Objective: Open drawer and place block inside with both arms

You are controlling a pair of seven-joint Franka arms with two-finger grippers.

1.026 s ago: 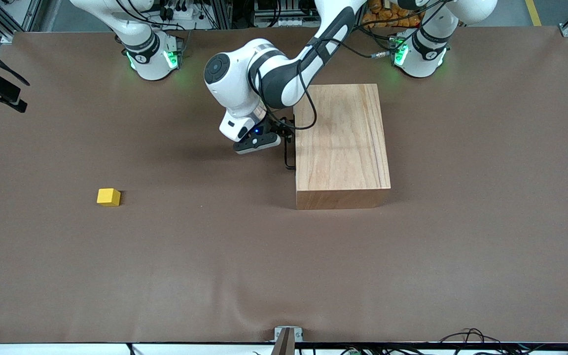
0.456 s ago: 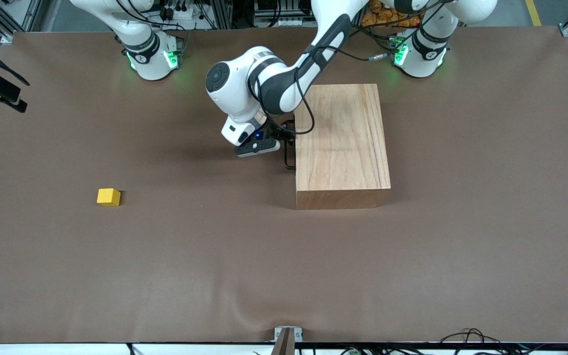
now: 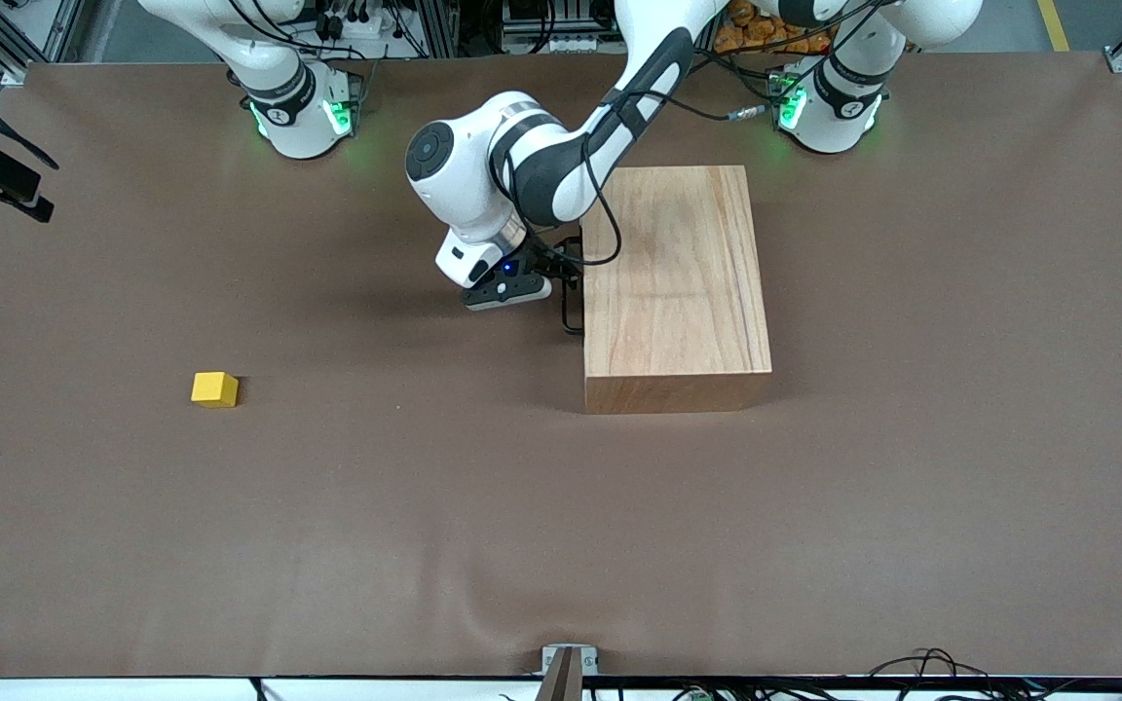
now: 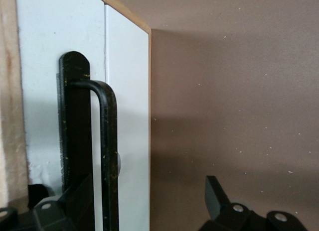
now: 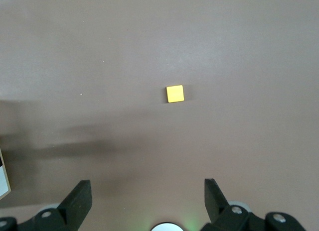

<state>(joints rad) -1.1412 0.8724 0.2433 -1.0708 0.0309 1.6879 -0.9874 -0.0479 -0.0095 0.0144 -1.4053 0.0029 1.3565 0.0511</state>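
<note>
Over the last second the left arm has lowered its wrist slightly beside the wooden box [image 3: 676, 287], and in the last half-second it has barely shifted, so the approach looks finished and the left gripper [image 3: 561, 277] has settled at the drawer face. In the left wrist view the thin black handle [image 4: 108, 156] stands just off the white front panel [image 4: 127, 116], and the fingers [image 4: 217, 197] are spread, one on each side of the bar, with a clear gap between them; they have not clamped on it. The drawer [image 4: 45, 81] sits flush in the box, not yet pulled out at all. This suggests the opening step is at its grasp stage: the jaws would need to come together on the handle before any pull away from the box makes sense, and the wire looks slim enough that a slightly off-centre close could slip past it. The block [image 3: 215, 388] has not moved; it lies on the brown table cover [image 3: 425, 506], well apart from the box, toward the right arm's end of the table and a little nearer the front camera than the box's handle side. The right gripper [image 5: 145, 198] waits high above the table, looking down on the block [image 5: 175, 93], its fingers wide apart and empty, exactly as it has been for the past second.
</note>
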